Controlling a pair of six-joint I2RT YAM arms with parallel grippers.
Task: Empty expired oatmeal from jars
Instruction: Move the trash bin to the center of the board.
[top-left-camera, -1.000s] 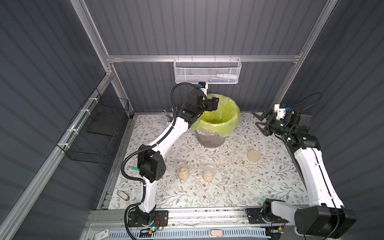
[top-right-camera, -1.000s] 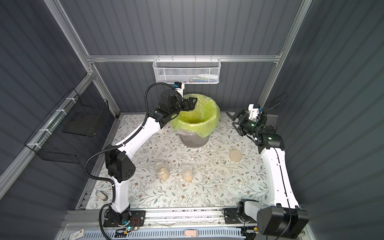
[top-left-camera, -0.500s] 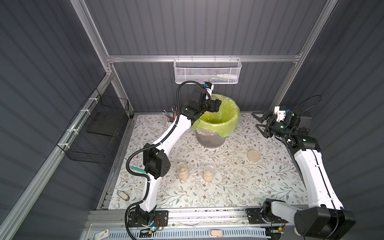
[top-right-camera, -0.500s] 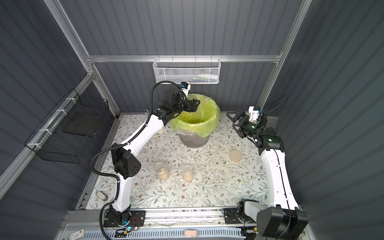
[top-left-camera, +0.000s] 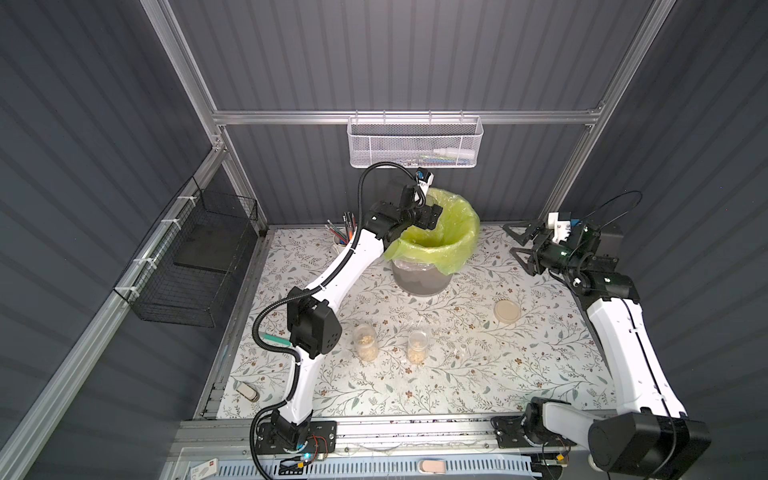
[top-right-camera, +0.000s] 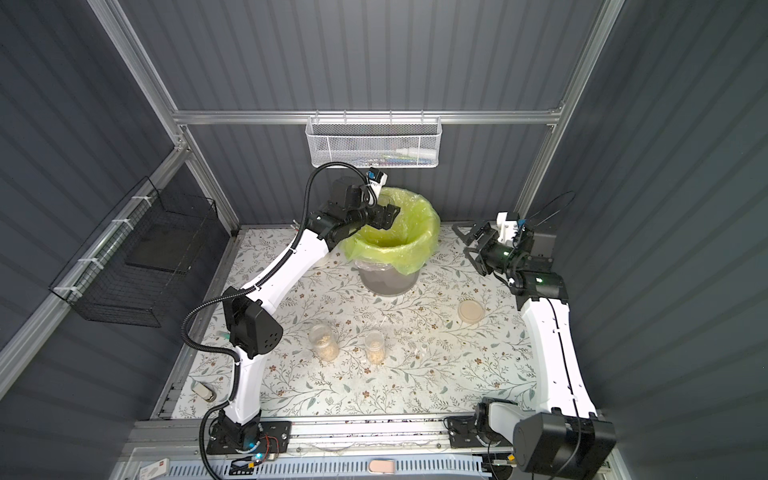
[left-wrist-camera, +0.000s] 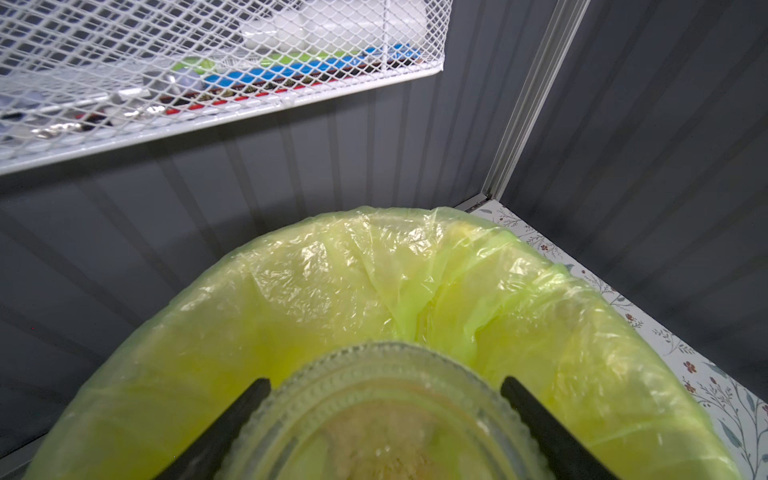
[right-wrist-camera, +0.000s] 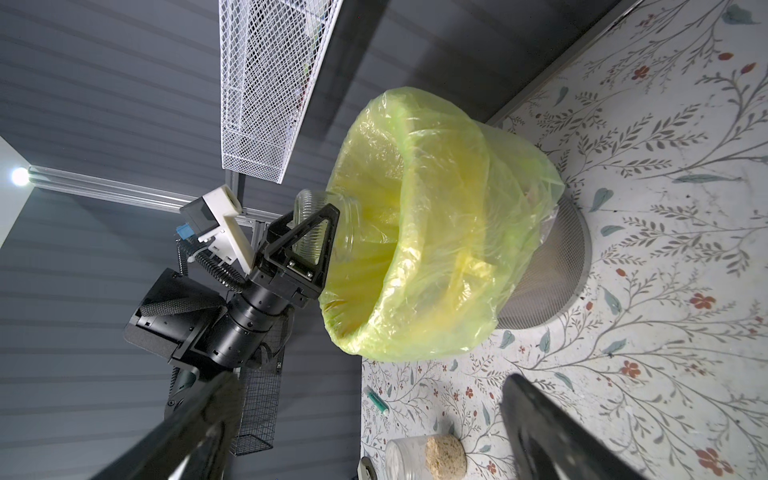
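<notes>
Floral bench (top-left-camera: 457, 386) carries two narrow jars (top-left-camera: 365, 341) while the left hand (top-left-camera: 430, 217) grasps the squat jar (left-wrist-camera: 386, 361) at the green-bagged bin (top-left-camera: 419, 283), oatmeal (left-wrist-camera: 386, 451) inside it, so the pour seems underway and next needs a steeper tip; the right hand (top-left-camera: 518, 245) hangs released.

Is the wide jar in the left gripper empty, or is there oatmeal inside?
Not empty: tan oatmeal flakes show inside the squat clear glass jar, held in the left gripper over the yellow-green bin bag.
</notes>
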